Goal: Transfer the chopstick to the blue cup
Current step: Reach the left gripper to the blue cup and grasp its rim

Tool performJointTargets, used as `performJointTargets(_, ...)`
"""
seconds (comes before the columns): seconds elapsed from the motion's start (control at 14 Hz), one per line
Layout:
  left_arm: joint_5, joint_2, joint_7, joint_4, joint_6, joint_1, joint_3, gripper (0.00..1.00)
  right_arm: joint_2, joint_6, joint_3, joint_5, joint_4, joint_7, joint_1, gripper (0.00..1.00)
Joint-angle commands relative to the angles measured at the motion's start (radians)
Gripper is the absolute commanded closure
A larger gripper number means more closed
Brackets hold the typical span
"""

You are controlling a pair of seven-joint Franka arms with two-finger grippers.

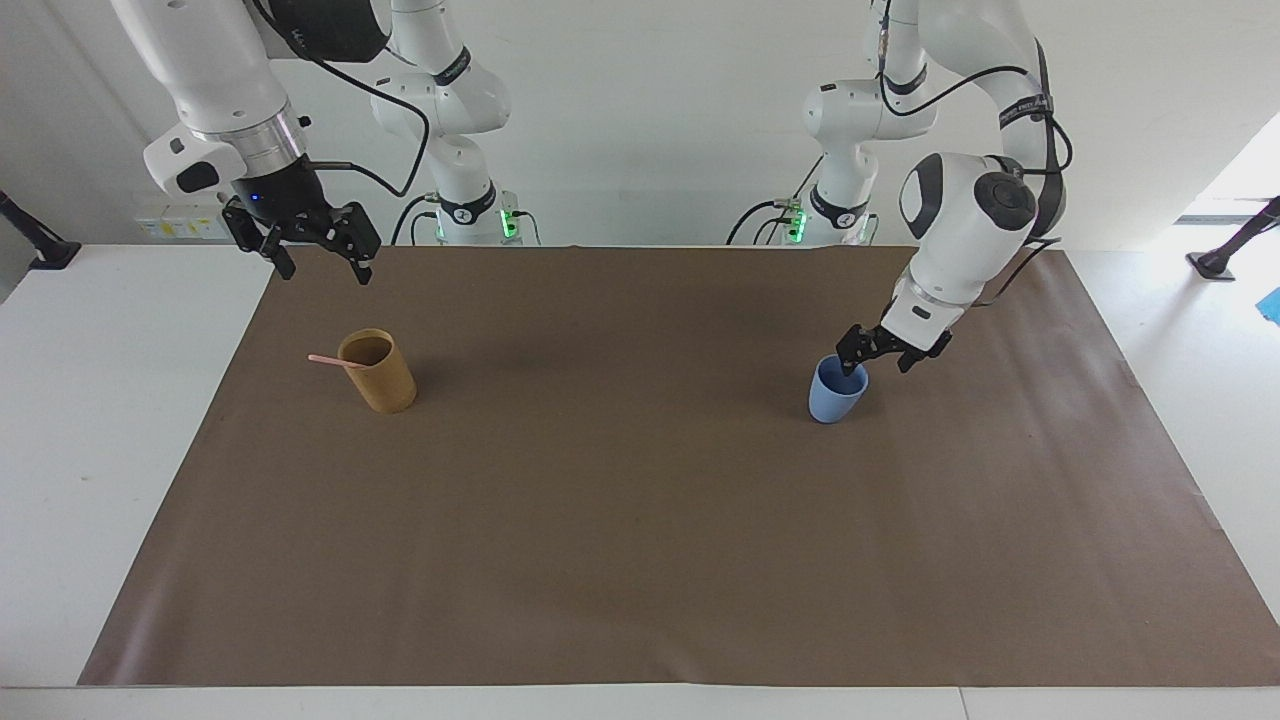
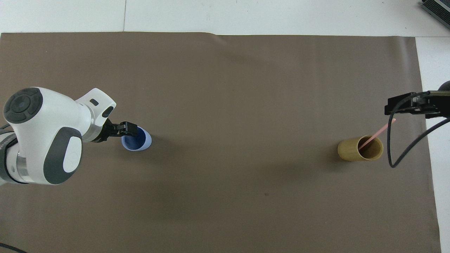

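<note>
1. Left gripper (image 1: 880, 352): fingers apart, holding nothing, positioned at the rim of the blue cup (image 1: 834, 397), one fingertip over its mouth.
2. Right gripper (image 1: 318, 254): fingers apart, empty, waiting over the mat's edge near the tan cup (image 1: 379, 376).
3. Chopstick (image 1: 333, 361): thin, straight, pale pink; it leans in the tan cup, its upper end projecting past the rim.
4. Blue cup: matte, handleless, tapered, upright.
5. Tan cup: taller cylinder, upright.
6. Mat (image 1: 640, 520): brown, smooth sheet.
</note>
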Motion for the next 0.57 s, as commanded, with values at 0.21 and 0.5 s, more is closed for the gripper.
performJointTargets(0.21, -0.017, 0.006, -0.012, -0.083, 0.120, -0.035, 0.017, 0.43, -0.011, 0.000, 0.002, 0.019, -0.007, 0.005, -0.008, 0.00)
performJointTargets(0.5, -0.014, 0.006, 0.020, -0.083, 0.117, -0.037, 0.017, 1.00, -0.009, 0.041, 0.001, 0.022, -0.012, 0.010, -0.016, 0.00)
